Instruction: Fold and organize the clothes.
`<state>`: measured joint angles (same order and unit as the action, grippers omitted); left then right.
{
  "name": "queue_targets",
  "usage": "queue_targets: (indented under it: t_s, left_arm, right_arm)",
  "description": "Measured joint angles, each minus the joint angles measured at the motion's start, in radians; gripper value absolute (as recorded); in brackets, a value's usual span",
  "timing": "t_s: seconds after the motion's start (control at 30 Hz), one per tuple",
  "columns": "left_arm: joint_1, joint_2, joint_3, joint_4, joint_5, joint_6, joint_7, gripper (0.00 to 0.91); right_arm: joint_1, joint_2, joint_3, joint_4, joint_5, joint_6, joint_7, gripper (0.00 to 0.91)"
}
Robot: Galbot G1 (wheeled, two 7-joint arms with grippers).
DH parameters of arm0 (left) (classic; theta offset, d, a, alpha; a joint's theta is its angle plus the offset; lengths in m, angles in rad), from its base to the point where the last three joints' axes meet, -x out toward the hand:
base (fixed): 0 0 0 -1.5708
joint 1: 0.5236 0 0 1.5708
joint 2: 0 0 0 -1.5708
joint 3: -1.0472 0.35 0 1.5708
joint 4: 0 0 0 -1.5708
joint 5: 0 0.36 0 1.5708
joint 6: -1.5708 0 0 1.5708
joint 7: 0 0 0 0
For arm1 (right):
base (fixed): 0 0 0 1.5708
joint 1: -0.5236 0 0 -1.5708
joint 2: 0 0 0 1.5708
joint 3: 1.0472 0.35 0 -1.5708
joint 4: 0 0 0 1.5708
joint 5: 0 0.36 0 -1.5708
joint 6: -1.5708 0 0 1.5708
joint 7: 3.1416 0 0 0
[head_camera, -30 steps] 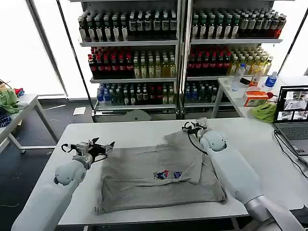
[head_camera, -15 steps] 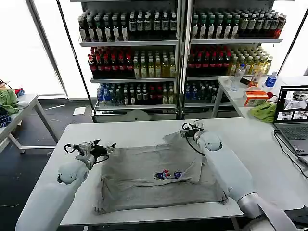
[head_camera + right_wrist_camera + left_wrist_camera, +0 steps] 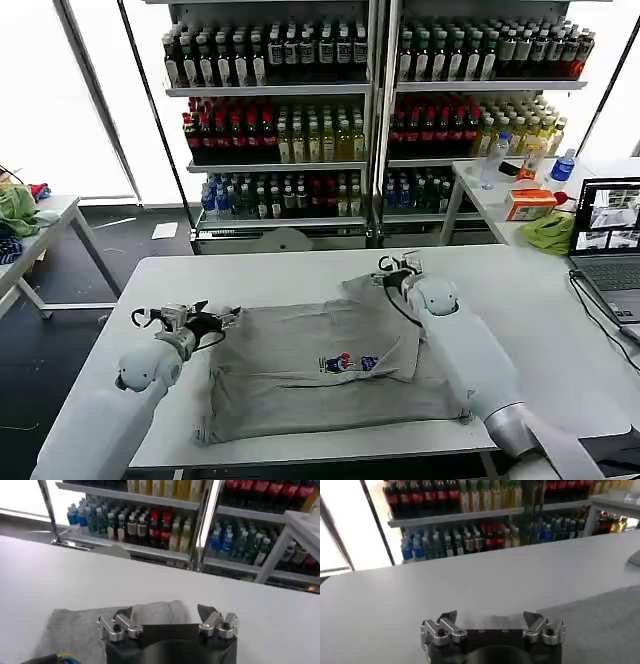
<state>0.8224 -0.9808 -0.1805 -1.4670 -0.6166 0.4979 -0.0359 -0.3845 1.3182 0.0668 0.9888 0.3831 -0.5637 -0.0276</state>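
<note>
1. A grey shirt lies spread on the white tabletop, its chest print facing up.
2. The left gripper is down at the shirt's left edge, fingers spread and empty.
3. The right gripper sits over the shirt's far right corner, fingers apart, apparently gripping nothing.

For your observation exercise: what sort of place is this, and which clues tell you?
Probably a shop-like robot test space: shelves of bottled drinks stand behind a white table, and an open laptop sits on a side table.
</note>
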Motion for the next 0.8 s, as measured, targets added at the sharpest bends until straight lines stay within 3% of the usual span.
queue_targets:
  t_s: [0.03,0.07,0.1,0.13,0.17,0.2,0.23,0.27,0.3,0.8]
  left_arm:
    - [0.002,0.0,-0.001,0.0,-0.002,0.001,-0.001,0.393]
    - [0.004,-0.001,-0.001,0.001,-0.003,0.002,-0.001,0.393]
    - [0.005,-0.002,-0.001,0.002,-0.005,0.004,-0.002,0.171]
    - [0.005,-0.004,-0.002,0.003,-0.007,0.005,-0.003,0.171]
    - [0.006,-0.005,-0.003,0.003,-0.008,0.006,-0.004,0.03]
    - [0.007,-0.006,-0.004,0.004,-0.01,0.007,-0.005,0.01]
    - [0.008,-0.007,-0.004,0.003,-0.012,0.008,-0.006,0.01]
    - [0.01,-0.007,-0.003,0.002,-0.013,0.01,-0.007,0.01]
    - [0.011,-0.008,-0.002,0.001,-0.014,0.011,-0.007,0.01]
    - [0.038,-0.009,0.008,-0.019,0.002,0.022,-0.012,0.0]
  right_arm:
    - [-0.003,0.0,0.003,0.0,0.001,0.0,0.002,0.907]
    - [-0.006,0.001,0.005,0.0,0.002,-0.001,0.004,0.907]
    - [-0.009,0.001,0.007,0.0,0.003,-0.001,0.006,0.877]
    - [-0.011,0.001,0.009,0.0,0.004,-0.001,0.008,0.816]
    - [-0.014,0.001,0.011,0.001,0.004,-0.002,0.01,0.595]
    - [-0.017,0.001,0.012,0.003,0.005,-0.002,0.012,0.373]
    - [-0.02,0.002,0.015,0.004,0.005,-0.003,0.014,0.252]
    - [-0.023,0.002,0.018,0.006,0.006,-0.004,0.016,0.071]
    - [-0.026,0.002,0.02,0.008,0.007,-0.004,0.017,0.0]
    - [-0.086,-0.013,0.041,0.059,0.034,-0.008,0.042,0.0]
